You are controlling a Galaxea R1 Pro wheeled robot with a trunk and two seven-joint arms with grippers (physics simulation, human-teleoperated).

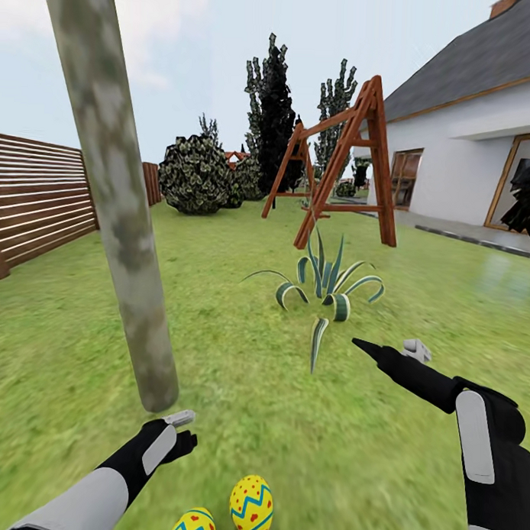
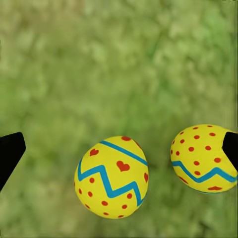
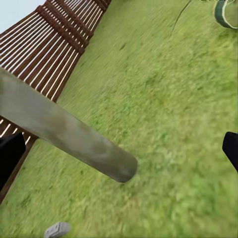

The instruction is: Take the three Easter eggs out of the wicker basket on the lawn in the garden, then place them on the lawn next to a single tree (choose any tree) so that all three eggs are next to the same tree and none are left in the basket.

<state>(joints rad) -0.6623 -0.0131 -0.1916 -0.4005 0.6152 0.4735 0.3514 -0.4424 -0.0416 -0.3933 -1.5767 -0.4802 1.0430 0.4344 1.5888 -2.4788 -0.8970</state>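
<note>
Two yellow Easter eggs [image 1: 251, 505] [image 1: 193, 524] with red dots and blue zigzags lie on the lawn [image 1: 238, 386], a short way from the base of the pale mottled tree [image 1: 121, 237]. My left gripper [image 1: 184, 430] hovers open just above them. Its wrist view looks down on both eggs [image 2: 112, 177] [image 2: 203, 157], one between the spread fingertips [image 2: 10, 153] and one by the other tip. My right gripper [image 1: 392, 348] is open and empty over the grass, its wrist view facing the tree trunk [image 3: 64, 131]. The wicker basket is out of view.
A striped spiky plant [image 1: 325, 286] grows ahead of the right arm. Beyond it stands a wooden swing frame [image 1: 337, 160]. A slatted fence [image 1: 38, 196] runs along the left and a white house [image 1: 468, 150] stands on the right. Round bushes [image 1: 195, 175] and dark cypresses [image 1: 274, 112] are at the back.
</note>
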